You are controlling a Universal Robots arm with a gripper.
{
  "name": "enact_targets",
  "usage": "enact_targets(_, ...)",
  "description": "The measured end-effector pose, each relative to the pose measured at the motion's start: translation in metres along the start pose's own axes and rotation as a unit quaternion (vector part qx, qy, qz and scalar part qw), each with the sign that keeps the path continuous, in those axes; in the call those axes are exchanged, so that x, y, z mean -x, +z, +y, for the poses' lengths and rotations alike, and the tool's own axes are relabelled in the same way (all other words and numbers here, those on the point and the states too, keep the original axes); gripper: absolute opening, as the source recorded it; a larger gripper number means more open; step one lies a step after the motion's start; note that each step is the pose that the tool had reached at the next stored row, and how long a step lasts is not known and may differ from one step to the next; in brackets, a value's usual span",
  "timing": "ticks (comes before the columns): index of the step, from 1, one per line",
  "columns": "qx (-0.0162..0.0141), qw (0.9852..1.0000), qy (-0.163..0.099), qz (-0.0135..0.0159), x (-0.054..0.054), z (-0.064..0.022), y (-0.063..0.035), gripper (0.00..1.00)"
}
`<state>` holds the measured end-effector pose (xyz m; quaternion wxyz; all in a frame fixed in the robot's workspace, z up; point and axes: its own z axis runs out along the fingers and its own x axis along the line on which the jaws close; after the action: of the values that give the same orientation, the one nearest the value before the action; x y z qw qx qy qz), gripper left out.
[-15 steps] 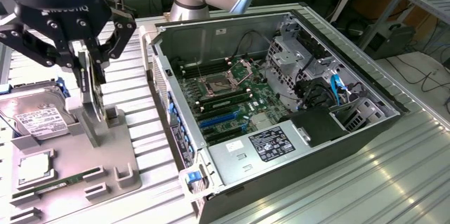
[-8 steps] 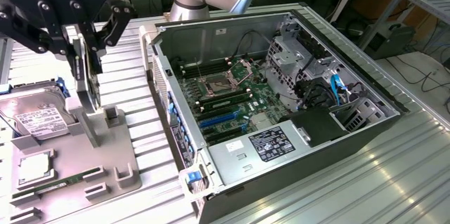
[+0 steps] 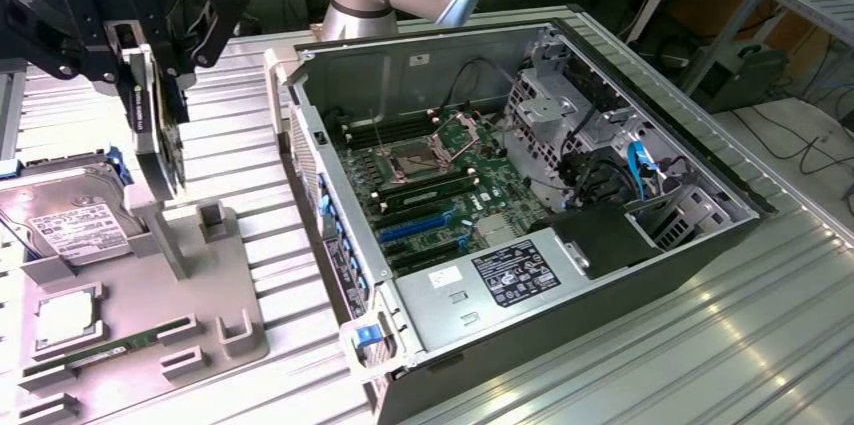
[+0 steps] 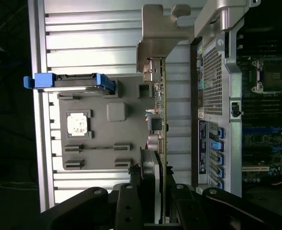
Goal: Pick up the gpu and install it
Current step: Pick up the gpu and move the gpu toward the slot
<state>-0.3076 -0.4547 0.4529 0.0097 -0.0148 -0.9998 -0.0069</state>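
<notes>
Bench: ribbed aluminium tabletop, with lab desks and cables behind it.
Claw: black two-fingered claw, clenched on the gpu with one finger pressing each flat face.
Gpu: flat green circuit card with a black fan housing and a silver metal end bracket. It hangs on edge directly beneath the claw, over the tray. Whether its lower edge has cleared the tray's stand cannot be told.
Wrist view: the gpu appears edge-on, running away from the claw, with its bracket at the far end.
Tray: grey moulded fixture plate below the claw. It carries a silver hard drive with a white label and a long thin green memory stick.
Case: open grey steel computer tower lying on its side, beside the claw toward the exterior view's right and well apart from the gpu. Its green motherboard and blue slots are exposed.
Handling: the gpu is probably light and stiff but fragile. The flat faces near the upper edge look the safest hold, clear of the fan and the contact edge. The bracket weights one end, so the card could pivot in a loose pinch.
</notes>
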Motion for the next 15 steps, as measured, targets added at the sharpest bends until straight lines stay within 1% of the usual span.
enact_targets(2, -0.0009, 1.0, 0.0, -0.0002, 0.0, 0.0, 0.0015, 0.28)
enact_targets(3, -0.0011, 1.0, 0.0, -0.0025, 0.0, -0.0001, 0.0016, 0.28)
enact_targets(5, -0.0008, 0.9999, 0.0, -0.0108, 0.0, 0.0, 0.002, 0.28)
enact_targets(6, -0.0007, 0.9999, 0.0, -0.0144, 0.0, 0.0, 0.002, 0.28)
enact_targets(7, -0.0007, 0.9999, 0.0, -0.0171, 0.001, 0.0, 0.0021, 0.28)
enact_targets(8, -0.0006, 0.9998, 0.0, -0.0179, 0.001, 0.0, 0.0025, 0.28)
enact_targets(15, -0.0005, 0.9998, 0.0, -0.0179, 0.014, 0.0004, 0.0036, 0.28)
